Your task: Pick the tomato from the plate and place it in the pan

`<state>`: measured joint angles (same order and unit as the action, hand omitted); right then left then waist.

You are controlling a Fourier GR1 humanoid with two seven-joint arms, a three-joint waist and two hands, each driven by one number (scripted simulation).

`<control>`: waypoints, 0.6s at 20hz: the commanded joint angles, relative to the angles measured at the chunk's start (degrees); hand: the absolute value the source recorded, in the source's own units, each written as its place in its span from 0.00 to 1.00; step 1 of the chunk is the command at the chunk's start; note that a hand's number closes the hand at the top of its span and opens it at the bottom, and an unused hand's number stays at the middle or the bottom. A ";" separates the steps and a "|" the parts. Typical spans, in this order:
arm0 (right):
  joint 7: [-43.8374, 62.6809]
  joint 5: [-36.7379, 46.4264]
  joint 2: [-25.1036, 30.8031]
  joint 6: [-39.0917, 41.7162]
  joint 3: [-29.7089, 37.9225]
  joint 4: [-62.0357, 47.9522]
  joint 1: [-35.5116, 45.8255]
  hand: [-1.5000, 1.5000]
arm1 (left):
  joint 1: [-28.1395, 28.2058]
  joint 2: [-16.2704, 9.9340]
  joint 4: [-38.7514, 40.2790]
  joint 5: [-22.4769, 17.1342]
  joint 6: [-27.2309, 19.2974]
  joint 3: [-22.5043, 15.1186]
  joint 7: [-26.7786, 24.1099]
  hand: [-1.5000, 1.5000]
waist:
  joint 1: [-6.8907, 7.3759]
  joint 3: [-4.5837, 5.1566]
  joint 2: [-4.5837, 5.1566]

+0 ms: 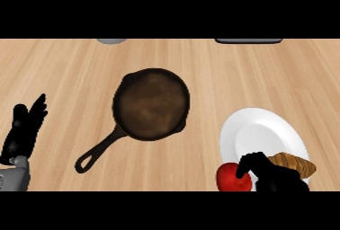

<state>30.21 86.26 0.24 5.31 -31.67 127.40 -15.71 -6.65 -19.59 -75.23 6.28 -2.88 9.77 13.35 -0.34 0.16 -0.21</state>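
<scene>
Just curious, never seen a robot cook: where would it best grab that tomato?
Probably around the tomato's round body, coming from above and the right, where the right hand already is. The bread lies on that side too, so fingers should stay narrow.

A dark pan (151,104) lies at the middle of the frame on the wooden table (66,67), its handle pointing toward the lower left. At the lower right sits a white plate (259,134). The red tomato (230,178) rests at the plate's lower left rim, and a brown pastry (295,164) lies on its lower right part. The right robot hand (269,173) is between them, fingers curling down against the tomato. The left robot hand (23,130) rests at the left edge, fingers straight and pointing up. Two grey objects are cut off at the top edge.
</scene>
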 commanded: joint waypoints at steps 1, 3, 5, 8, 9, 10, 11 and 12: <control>7.92 0.35 -0.22 -1.45 -5.45 -2.20 7.11 1.00 | -2.74 -1.69 -1.31 -0.38 1.10 1.10 3.89 0.50 | 0.44 -0.16 0.19; 13.12 -4.08 -0.23 -1.50 -2.98 -9.15 17.49 1.00 | 0.22 1.19 -1.88 1.52 -0.92 -0.86 0.87 0.50 | 1.05 -0.15 0.33; 14.99 -9.21 -0.23 1.16 1.26 -7.43 22.54 1.00 | 0.31 -1.98 -2.04 -1.18 3.08 1.44 2.05 0.50 | 1.18 -0.16 0.34; 21.39 -13.71 -0.23 -2.34 0.04 -14.43 30.51 1.00 | -1.59 0.59 3.56 1.60 -0.02 0.48 -3.01 0.50 | 0.84 -0.13 0.43; 24.47 -14.90 -0.23 -6.64 -1.48 -20.87 34.71 1.00 | -3.34 -0.69 4.91 -0.01 1.78 1.56 -2.57 0.50 | 1.32 -0.11 0.60; 21.56 -17.17 -0.23 -9.43 2.70 -22.76 34.31 1.00 | -2.54 1.35 -0.23 0.95 0.26 -0.48 1.57 0.50 | 1.24 -0.18 0.43; 23.01 -17.49 -0.23 -15.18 -0.57 -28.96 35.59 1.00 | -4.65 1.30 0.78 1.02 0.51 -0.83 2.89 0.50 | 1.55 -0.19 0.57; 22.08 -22.18 -0.23 -12.41 4.59 -29.11 40.37 1.00 | -3.25 0.76 2.19 1.09 0.68 0.01 -0.27 0.50 | 1.51 -0.16 0.56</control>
<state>50.50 71.75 0.02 -2.41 -31.35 107.23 15.33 -9.18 -19.15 -74.13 6.96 -2.09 9.86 13.83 0.89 0.02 0.24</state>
